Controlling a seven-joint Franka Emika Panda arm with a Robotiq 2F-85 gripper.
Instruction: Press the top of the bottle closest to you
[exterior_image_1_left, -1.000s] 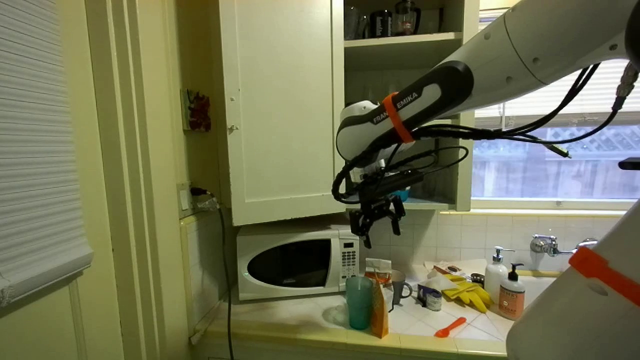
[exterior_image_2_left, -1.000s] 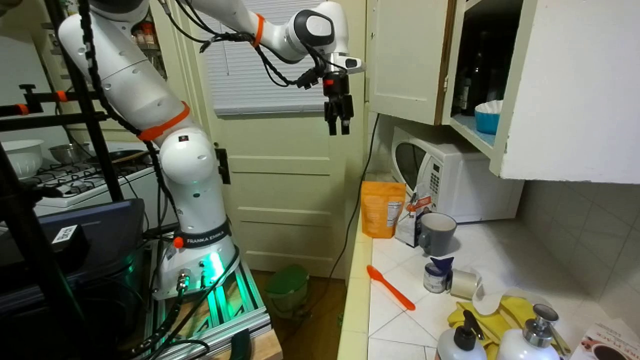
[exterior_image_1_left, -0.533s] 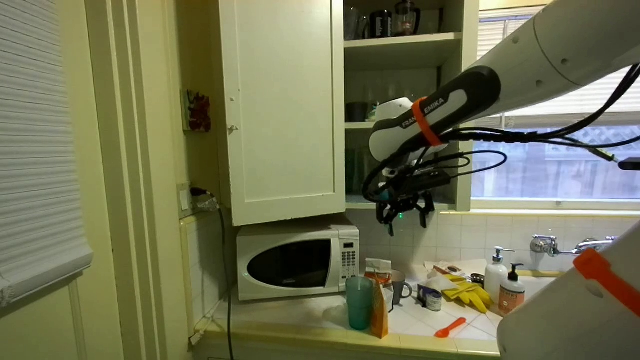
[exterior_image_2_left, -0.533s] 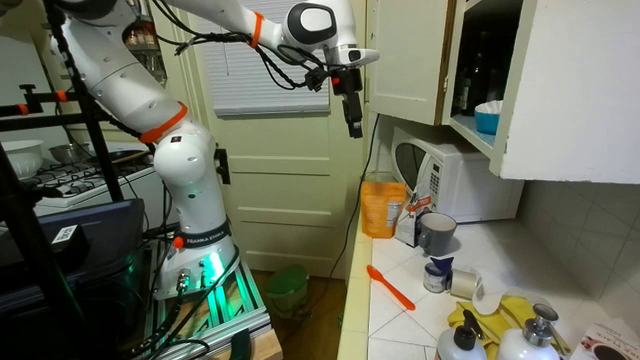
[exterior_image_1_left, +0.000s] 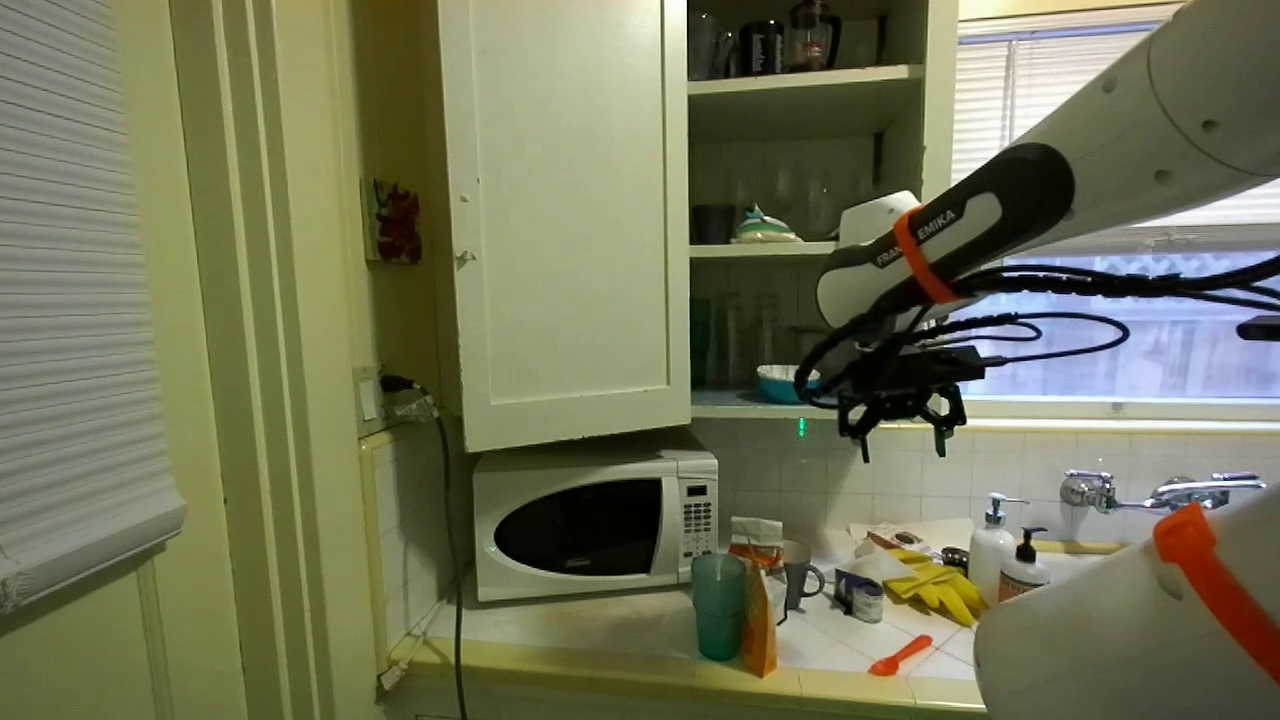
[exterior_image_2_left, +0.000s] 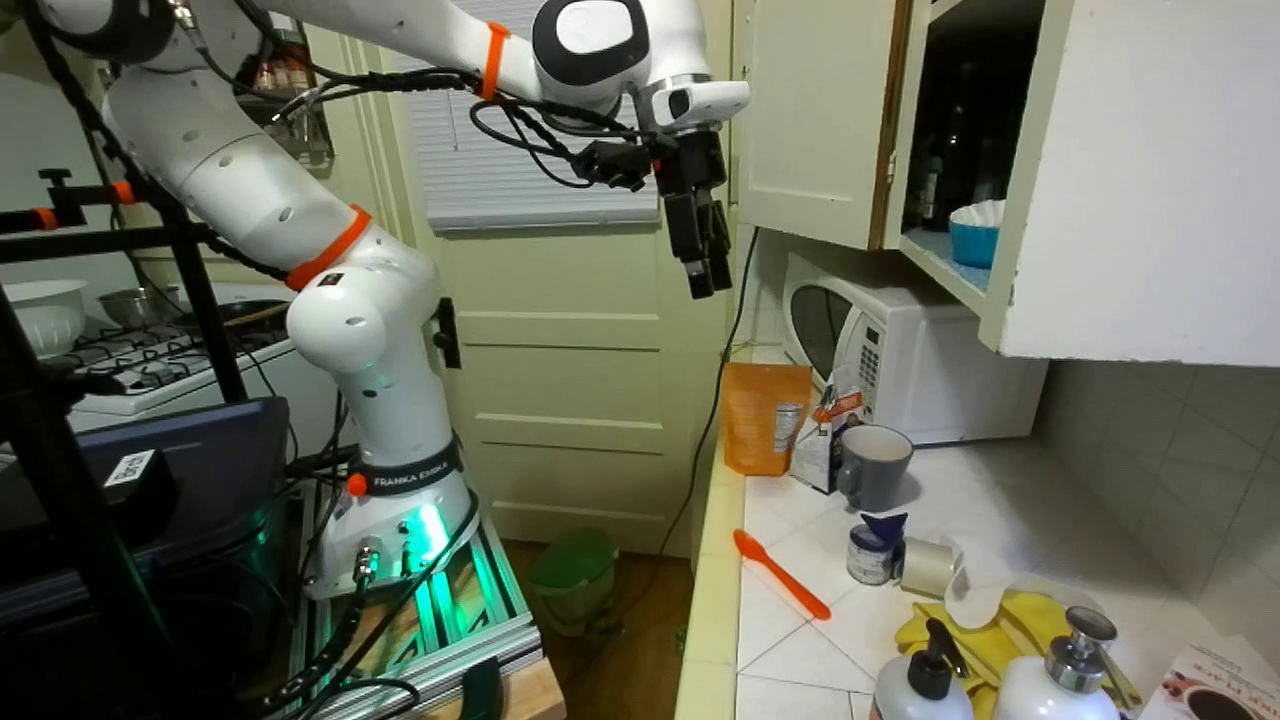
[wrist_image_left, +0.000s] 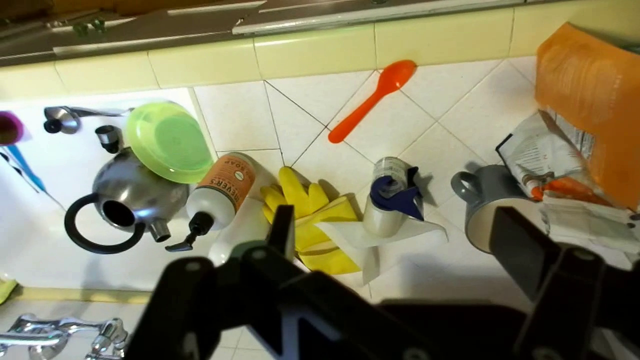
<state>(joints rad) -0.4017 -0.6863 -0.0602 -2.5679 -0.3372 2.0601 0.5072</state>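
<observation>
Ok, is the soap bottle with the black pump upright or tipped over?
Upright: in both exterior views the soap bottle has its black pump at the top, above its body.

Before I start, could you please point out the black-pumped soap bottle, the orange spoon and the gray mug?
Black-pumped soap bottle (wrist_image_left: 228, 181): in the wrist view, on its label.
Orange spoon (exterior_image_2_left: 786, 580): in an exterior view, on its handle.
Gray mug (exterior_image_2_left: 880, 475): in an exterior view, on its side.

Upright orange-labelled soap bottle (wrist_image_left: 221, 192) with black pump (wrist_image_left: 201, 224)
</observation>
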